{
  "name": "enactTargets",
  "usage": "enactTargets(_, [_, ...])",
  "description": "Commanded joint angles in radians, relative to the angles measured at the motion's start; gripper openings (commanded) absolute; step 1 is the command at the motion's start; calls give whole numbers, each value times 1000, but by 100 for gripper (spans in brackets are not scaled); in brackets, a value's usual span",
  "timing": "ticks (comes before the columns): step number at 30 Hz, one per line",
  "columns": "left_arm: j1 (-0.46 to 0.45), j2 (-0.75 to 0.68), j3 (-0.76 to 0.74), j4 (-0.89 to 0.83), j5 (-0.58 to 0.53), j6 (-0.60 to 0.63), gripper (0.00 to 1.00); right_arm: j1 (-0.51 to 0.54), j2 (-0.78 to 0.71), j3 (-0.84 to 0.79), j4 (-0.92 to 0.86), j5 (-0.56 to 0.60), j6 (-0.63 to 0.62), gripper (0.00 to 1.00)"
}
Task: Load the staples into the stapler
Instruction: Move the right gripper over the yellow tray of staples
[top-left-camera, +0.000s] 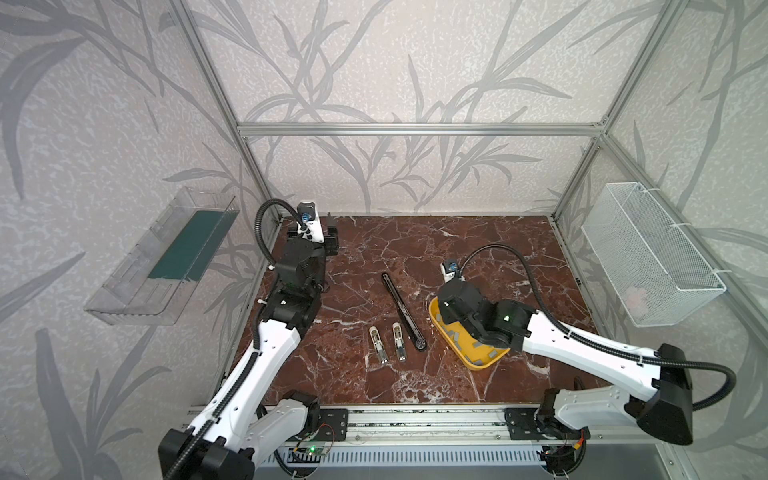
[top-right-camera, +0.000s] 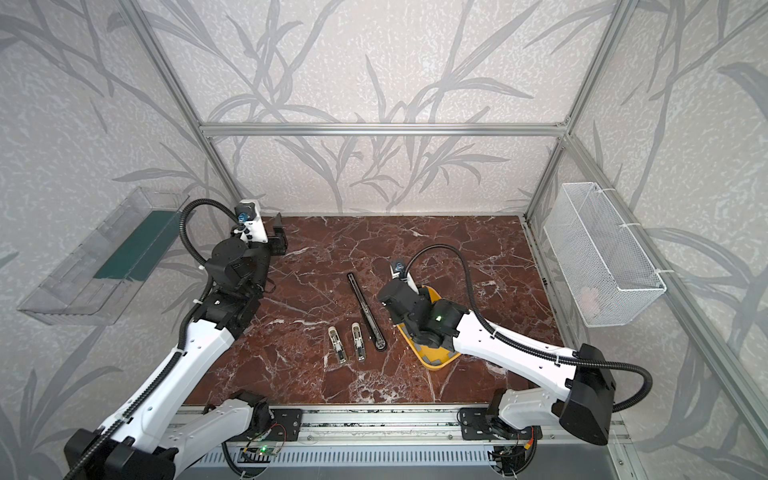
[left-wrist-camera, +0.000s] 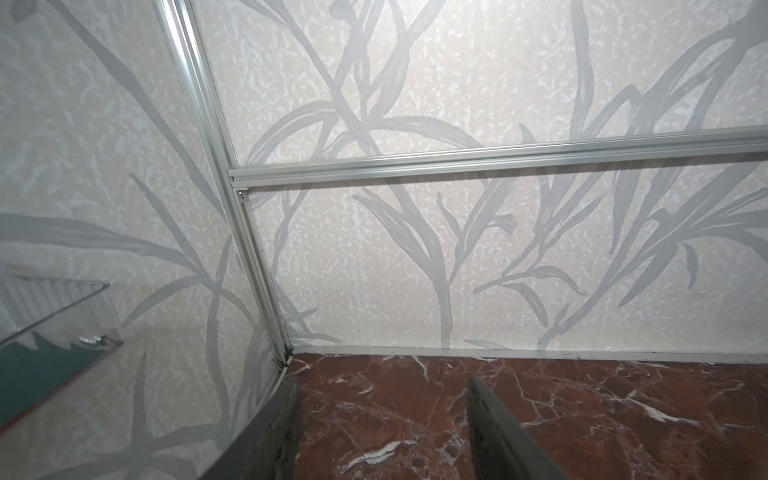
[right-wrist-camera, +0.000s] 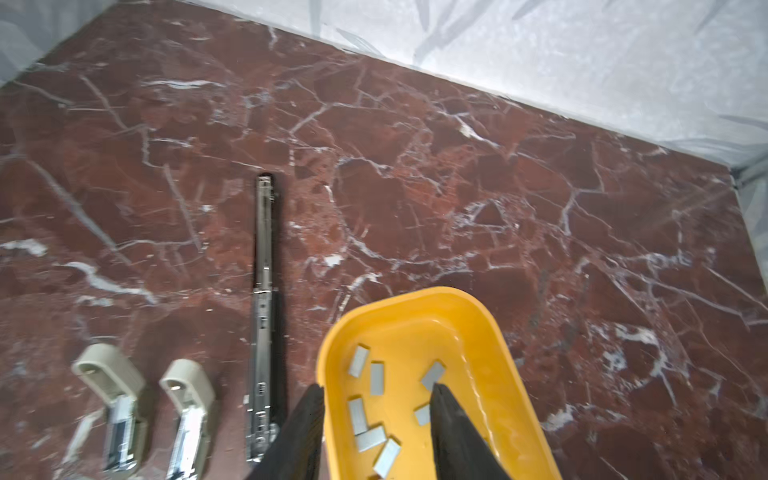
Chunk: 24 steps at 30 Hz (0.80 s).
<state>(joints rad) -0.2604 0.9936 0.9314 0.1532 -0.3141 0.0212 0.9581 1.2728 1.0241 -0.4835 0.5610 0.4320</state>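
Note:
The stapler (top-left-camera: 403, 309) (top-right-camera: 368, 309) is long, slim and black, and lies open mid-table with its metal channel up (right-wrist-camera: 263, 311). To its right a yellow tray (top-left-camera: 469, 359) (top-right-camera: 432, 362) (right-wrist-camera: 415, 297) holds several grey staples (right-wrist-camera: 358, 414). My right gripper (right-wrist-camera: 377, 388) hangs open over the tray's far end. One of its fingers (right-wrist-camera: 305, 419) is at the rim on the stapler's side and the other is inside, with loose staples below the gap. Its wrist hides it in both top views. My left gripper (top-left-camera: 332, 237) (top-right-camera: 279, 237) (left-wrist-camera: 384, 382) stands open and empty at the back left corner.
Two small cream staplers (top-left-camera: 378, 340) (top-left-camera: 399, 343) (right-wrist-camera: 112, 395) lie open left of the black one. A clear plastic bin (top-left-camera: 166, 257) hangs on the left wall and a white wire basket (top-left-camera: 648, 257) on the right wall. Aluminium frame posts edge the table.

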Motion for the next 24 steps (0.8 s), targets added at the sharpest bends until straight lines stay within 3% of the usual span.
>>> enactTargets(1, [3, -65, -90, -218, 12, -221, 59, -94, -39, -85, 49, -119, -36, 41])
enactTargets(5, [3, -173, -384, -117, -68, -315, 61, -183, -7, -118, 56, -165, -14, 38])
enactTargets(8, [3, -233, -504, -67, -78, -315, 61, -211, 31, -102, 42, -165, 16, 37])
enactTargets(13, [3, -267, -561, -114, -35, -209, 62, -238, 102, -143, 173, -258, 43, 37])
enactTargets(19, [3, -334, -595, -152, 135, -93, 63, -284, 252, -96, 187, -331, 98, 35])
enactTargets(24, [3, -408, -682, -151, 68, -56, 69, -322, 299, -106, 194, -336, 133, 35])
